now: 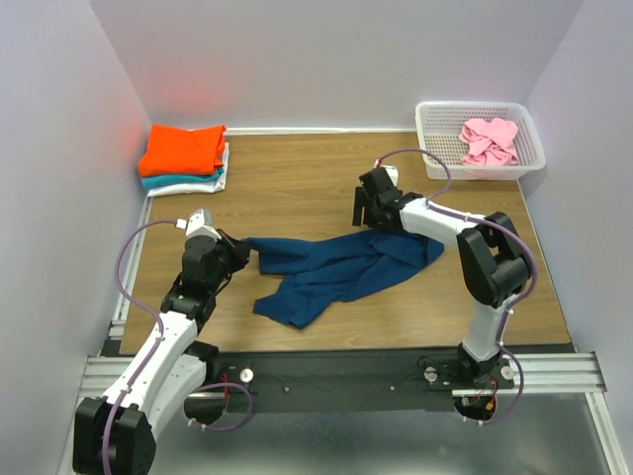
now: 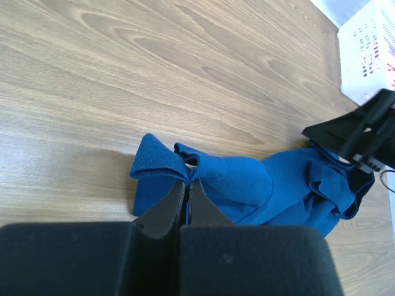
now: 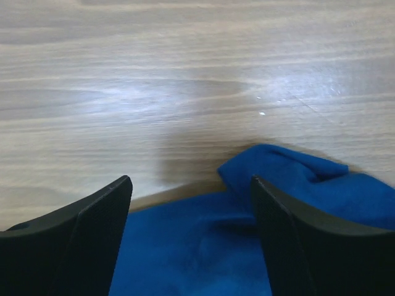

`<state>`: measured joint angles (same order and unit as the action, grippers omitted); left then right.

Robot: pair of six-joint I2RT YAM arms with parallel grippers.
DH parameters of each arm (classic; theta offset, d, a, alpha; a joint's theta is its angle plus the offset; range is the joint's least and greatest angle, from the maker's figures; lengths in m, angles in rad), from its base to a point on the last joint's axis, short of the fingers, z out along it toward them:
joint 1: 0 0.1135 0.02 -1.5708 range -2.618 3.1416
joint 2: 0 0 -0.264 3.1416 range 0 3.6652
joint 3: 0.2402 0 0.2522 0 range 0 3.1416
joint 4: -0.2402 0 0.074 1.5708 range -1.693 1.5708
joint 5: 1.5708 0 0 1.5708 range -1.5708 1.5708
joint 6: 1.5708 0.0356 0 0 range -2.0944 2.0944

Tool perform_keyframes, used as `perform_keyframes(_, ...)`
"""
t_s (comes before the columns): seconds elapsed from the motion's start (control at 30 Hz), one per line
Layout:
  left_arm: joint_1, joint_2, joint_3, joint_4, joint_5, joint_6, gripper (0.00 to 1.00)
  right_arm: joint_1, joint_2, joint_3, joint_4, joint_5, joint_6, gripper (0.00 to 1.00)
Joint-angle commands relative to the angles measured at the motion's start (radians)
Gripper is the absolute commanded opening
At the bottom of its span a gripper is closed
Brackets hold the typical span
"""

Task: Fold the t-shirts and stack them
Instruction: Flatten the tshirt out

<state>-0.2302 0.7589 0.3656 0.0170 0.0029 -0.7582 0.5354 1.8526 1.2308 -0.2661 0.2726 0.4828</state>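
Note:
A crumpled navy-blue t-shirt (image 1: 341,272) lies across the middle of the wooden table. My left gripper (image 1: 245,252) is shut on the blue t-shirt's left edge (image 2: 162,161), the cloth pinched between its black fingers (image 2: 162,213). My right gripper (image 1: 368,210) hovers over the shirt's upper right end with its jaws wide apart, blue cloth (image 3: 191,246) lying between and below its fingers (image 3: 290,228). Folded orange, teal and white t-shirts (image 1: 184,156) are stacked at the back left. A pink t-shirt (image 1: 489,140) sits bunched in the basket.
A white lattice basket (image 1: 436,144) stands at the back right corner. Pale walls close in the table on three sides. The black rail (image 1: 336,371) with both arm bases runs along the near edge.

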Motion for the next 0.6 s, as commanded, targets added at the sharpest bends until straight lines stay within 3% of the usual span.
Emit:
perform_keyframes(0.0,0.003,-0.013,-0.008,-0.002,-0.029,0.028,0.00,0.006,0.068,0.048,-0.071,0.135,0.043,0.82)
perform_keyframes(0.13,0.003,-0.012,-0.007,-0.003,-0.038,0.030,0.00,0.006,0.111,0.070,-0.104,0.211,0.092,0.77)
perform_keyframes(0.27,0.003,-0.007,-0.005,-0.015,-0.056,0.028,0.00,0.006,0.117,0.072,-0.120,0.278,0.145,0.62)
perform_keyframes(0.3,0.003,-0.007,-0.005,-0.015,-0.061,0.028,0.00,0.006,0.115,0.068,-0.122,0.287,0.157,0.48)
perform_keyframes(0.5,0.003,-0.013,-0.002,-0.015,-0.080,0.023,0.00,0.005,0.076,0.042,-0.134,0.369,0.178,0.08)
perform_keyframes(0.57,0.003,-0.020,-0.002,-0.015,-0.084,0.023,0.00,0.005,0.060,0.027,-0.134,0.370,0.178,0.01)
